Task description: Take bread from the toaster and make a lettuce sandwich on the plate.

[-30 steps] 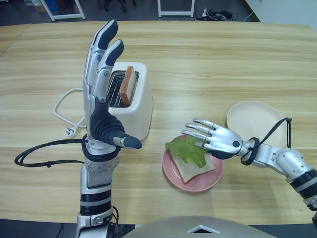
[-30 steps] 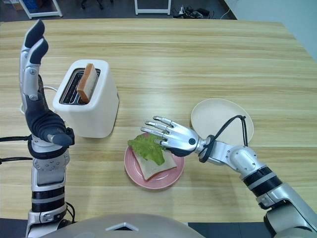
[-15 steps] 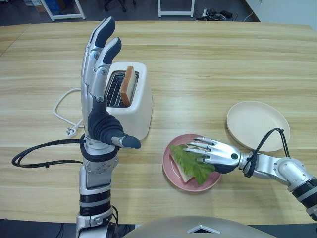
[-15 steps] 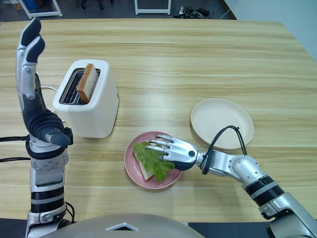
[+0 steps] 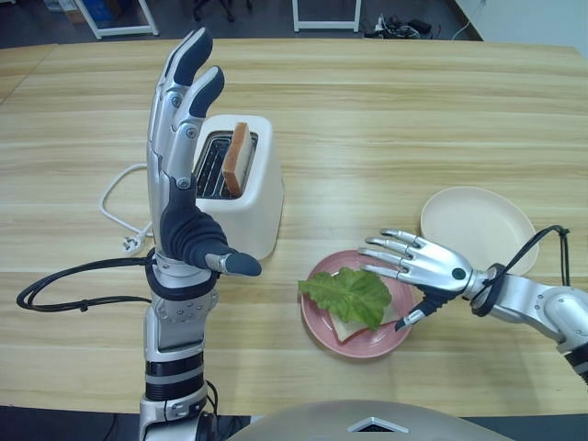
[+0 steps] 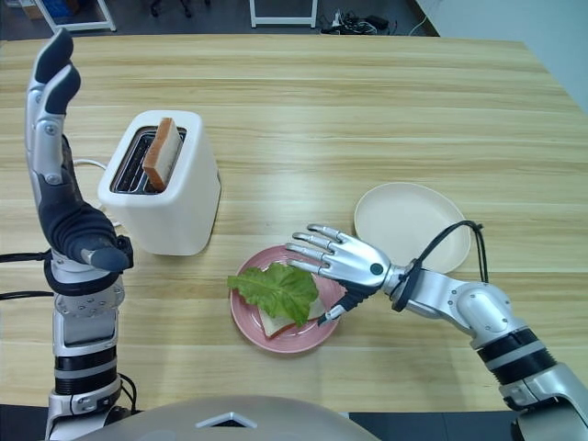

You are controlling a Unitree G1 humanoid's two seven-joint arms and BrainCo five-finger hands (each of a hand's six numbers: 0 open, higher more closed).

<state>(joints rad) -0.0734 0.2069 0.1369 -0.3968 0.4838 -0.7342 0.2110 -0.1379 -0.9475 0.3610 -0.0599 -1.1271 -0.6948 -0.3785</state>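
A cream toaster (image 5: pixel 250 193) stands left of centre with one slice of bread (image 5: pixel 239 156) sticking up from its slot. In front of it to the right, a pink plate (image 5: pixel 317 329) holds a bread slice (image 5: pixel 347 329) with a green lettuce leaf (image 5: pixel 344 294) lying on top. My right hand (image 5: pixel 424 266) hovers just right of the plate, fingers spread and holding nothing. My left hand (image 5: pixel 184 156) is raised upright beside the toaster's left side, fingers straight, empty.
A shallow cream bowl (image 5: pixel 476 230) sits to the right of the pink plate, behind my right forearm. The toaster's white cord and plug (image 5: pixel 129 241) lie at its left. A black cable (image 5: pixel 73 280) loops near my left arm.
My right hand has let go of the lettuce and drawn back to the right with fingers spread. The leaf now lies on the bread. The left hand stayed raised.
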